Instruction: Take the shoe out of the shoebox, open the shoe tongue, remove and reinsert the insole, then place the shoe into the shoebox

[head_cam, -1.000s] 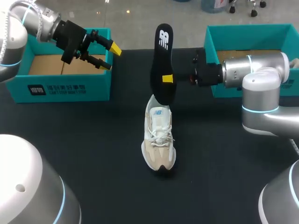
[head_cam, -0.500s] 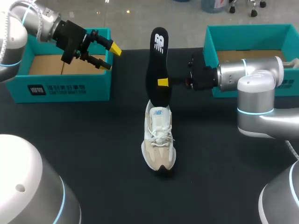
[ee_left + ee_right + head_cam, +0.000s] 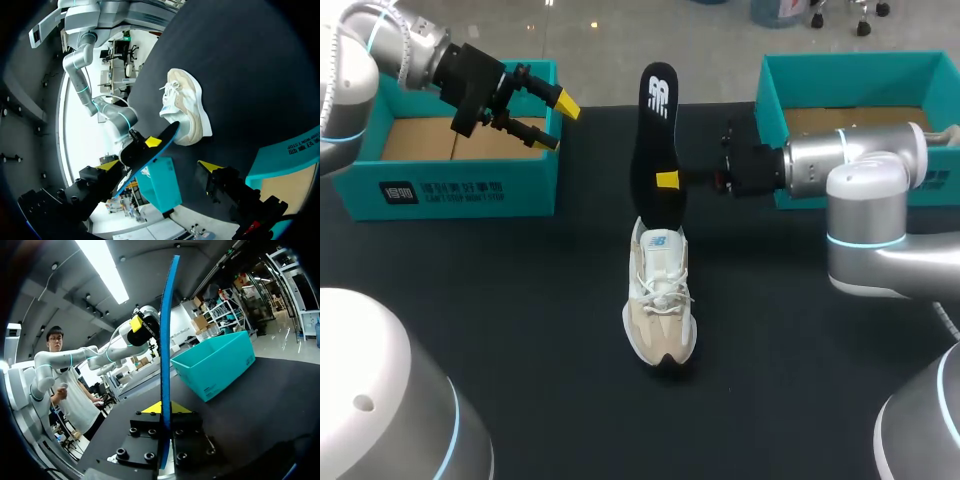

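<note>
above the shoe heel, right pincer clamps the upright insole; left pincer spread wide by the left shoebox

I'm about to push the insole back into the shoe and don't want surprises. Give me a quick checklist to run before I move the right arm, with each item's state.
1. Hold of the right gripper on the insole: ok, a finger presses each face and it stands upright.
2. Insole's lower end lined up with the opening of the shoe: cannot tell; in the head view it meets the heel, but depth is unclear.
3. Shoe standing on its sole on the table: ok.
4. The tongue pulled open: cannot tell.
5. The left gripper out of the way: ok, open, above the left shoebox.
</note>
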Action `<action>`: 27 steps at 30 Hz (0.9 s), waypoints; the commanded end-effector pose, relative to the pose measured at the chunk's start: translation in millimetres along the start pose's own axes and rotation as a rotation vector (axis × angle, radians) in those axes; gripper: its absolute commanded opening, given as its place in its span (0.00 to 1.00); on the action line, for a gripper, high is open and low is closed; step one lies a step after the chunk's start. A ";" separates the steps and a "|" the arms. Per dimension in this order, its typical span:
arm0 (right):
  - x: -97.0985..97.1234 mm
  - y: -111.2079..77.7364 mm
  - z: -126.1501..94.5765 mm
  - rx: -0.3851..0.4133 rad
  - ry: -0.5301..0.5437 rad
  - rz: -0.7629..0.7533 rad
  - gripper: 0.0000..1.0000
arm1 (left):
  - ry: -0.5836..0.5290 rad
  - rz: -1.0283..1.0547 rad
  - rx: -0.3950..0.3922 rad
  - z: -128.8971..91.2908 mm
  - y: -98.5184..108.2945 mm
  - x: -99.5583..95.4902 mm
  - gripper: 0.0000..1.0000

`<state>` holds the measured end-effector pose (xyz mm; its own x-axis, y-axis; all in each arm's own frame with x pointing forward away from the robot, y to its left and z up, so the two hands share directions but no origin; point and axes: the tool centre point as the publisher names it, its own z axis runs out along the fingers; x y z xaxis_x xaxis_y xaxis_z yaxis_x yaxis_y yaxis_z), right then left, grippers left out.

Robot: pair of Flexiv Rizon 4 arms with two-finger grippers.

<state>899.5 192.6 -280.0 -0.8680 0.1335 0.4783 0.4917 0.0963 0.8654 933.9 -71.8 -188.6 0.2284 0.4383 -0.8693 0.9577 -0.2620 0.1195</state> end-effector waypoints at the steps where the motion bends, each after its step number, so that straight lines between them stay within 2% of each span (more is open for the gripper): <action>1: 0.3 -0.4 1.4 -0.001 -0.003 0.000 0.00 | 0.003 0.001 0.001 -0.3 -0.1 -0.2 1.00; 9: -0.4 -13.3 5.2 -0.029 -0.018 -0.047 0.00 | 0.003 0.001 0.001 -0.3 -0.1 -0.2 1.00; 27: -2.2 -38.3 10.0 0.012 -0.005 -0.018 0.00 | 0.003 0.001 0.001 -0.3 -0.1 -0.2 1.00</action>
<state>882.7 196.5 -312.5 -0.8774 0.1386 0.4592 0.4740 0.1040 0.8743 933.9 -71.8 -188.6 0.2284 0.4383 -0.8693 0.9577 -0.2619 0.1195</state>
